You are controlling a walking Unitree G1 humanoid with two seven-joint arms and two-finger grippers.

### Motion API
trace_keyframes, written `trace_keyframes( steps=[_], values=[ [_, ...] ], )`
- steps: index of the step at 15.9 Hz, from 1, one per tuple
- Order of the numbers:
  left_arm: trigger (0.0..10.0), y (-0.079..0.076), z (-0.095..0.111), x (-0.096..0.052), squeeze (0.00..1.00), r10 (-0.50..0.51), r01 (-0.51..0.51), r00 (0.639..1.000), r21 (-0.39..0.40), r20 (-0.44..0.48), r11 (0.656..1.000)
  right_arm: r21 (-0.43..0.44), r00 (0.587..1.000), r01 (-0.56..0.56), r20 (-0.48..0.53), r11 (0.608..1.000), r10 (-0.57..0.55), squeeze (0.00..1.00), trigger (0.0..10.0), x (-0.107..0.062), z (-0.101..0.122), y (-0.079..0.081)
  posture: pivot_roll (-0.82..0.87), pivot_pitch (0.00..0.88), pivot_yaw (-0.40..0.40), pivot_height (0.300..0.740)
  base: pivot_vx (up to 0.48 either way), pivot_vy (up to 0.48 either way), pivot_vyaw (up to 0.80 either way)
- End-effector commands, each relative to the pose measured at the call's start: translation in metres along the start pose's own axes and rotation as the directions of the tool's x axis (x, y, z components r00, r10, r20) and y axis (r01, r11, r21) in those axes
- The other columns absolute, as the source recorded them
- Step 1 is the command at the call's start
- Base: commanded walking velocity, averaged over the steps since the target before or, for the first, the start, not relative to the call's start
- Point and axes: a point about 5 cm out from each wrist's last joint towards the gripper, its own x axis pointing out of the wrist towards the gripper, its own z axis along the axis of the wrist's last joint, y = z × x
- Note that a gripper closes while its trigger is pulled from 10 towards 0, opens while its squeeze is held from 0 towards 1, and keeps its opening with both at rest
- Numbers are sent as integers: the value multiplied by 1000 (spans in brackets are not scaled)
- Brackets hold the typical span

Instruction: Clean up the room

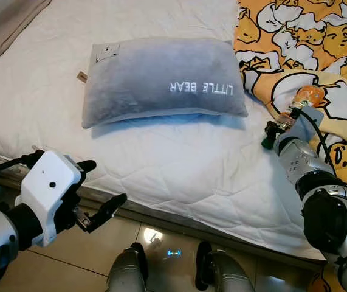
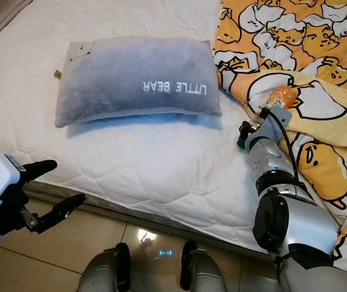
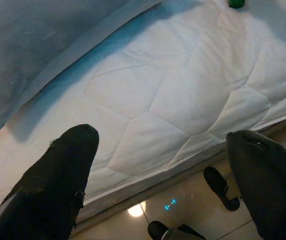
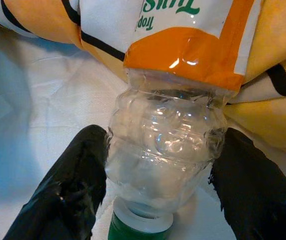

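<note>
Grey pillow (image 1: 161,79) (lettered "LITTLE BEAR") on mattress (image 1: 179,164).

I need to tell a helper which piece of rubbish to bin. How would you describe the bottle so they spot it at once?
On the white mattress, look right of the grey pillow, at the edge of the yellow cartoon blanket. The clear plastic bottle lies there between the right tool's fingers; its orange label and green cap set it apart.
</note>
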Motion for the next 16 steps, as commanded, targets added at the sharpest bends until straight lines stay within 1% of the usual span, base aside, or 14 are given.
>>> trace_keyframes(
  steps=[1, 2, 5, 6, 7, 8, 10, 12, 13, 14, 15, 16],
  values=[
    [10000, -4, 1, -3, 514, -3, 3, 1000, 19, -5, 1000, 21, 998, 20, -52, 1000, -19, 0, 0, -1, -15, -5, 300, 310, 11, 740, 0, 0, 0],
    [10000, -4, 2, -2, 514, -2, 2, 1000, 18, -3, 1000, 28, 998, 20, -52, 999, -18, 0, 0, -1, -16, -5, 301, 306, 11, 740, 0, 0, 0],
    [10000, -7, -4, 4, 514, 18, -18, 1000, -2, 4, 1000, 84, 998, 19, -56, 996, -14, 0, 0, -2, -20, -6, 273, 242, -9, 740, 0, 0, 0],
    [10000, -6, -8, 7, 514, 34, -34, 999, -14, 5, 999, 99, 999, 2, -53, 995, 4, 0, 0, -2, -21, -4, 260, 206, -21, 740, 0, 0, 0],
    [10000, -6, -9, 7, 514, 42, -42, 999, -19, 6, 999, 103, 999, -13, -49, 995, 18, 0, 0, -2, -21, -3, 257, 197, -24, 740, 0, 0, 0],
    [10000, -5, -13, 10, 510, 59, -58, 998, -32, 9, 998, 91, 997, -51, -44, 994, 56, 0, 0, -2, -23, 3, 243, 158, -33, 740, 0, 0, 0],
    [10000, -5, -17, 14, 514, 75, -74, 997, -47, 15, 996, 91, 994, -107, -24, 990, 110, 0, 0, -2, -22, 12, 226, 123, -36, 740, 0, 0, 0],
    [10000, -5, -21, 22, 510, 88, -86, 996, -59, 23, 995, 86, 988, -155, 4, 984, 155, 0, 0, -3, -20, 20, 207, 85, -43, 740, 0, 0, 0],
    [10000, -5, -23, 28, 514, 94, -92, 995, -69, 34, 993, 95, 984, -177, 18, 980, 176, 0, 0, -4, -21, 22, 198, 61, -45, 740, 0, 0, 0],
    [10000, -6, -25, 31, 514, 100, -97, 994, -74, 41, 993, 86, 981, -192, 28, 978, 190, 0, 0, -4, -21, 22, 190, 45, -45, 740, 0, 0, 0],
    [10000, -7, -27, 35, 514, 115, -110, 992, -90, 51, 990, 42, 979, -199, 65, 979, 196, 0, 0, -5, -20, 21, 173, 20, -45, 740, 0, 0, 0],
    [10000, -8, -30, 39, 510, 129, -123, 990, -100, 55, 987, -6, 976, -193, 98, 981, 192, 0, 0, -6, -19, 18, 170, 15, -44, 740, 0, 0, 0]
  ],
)
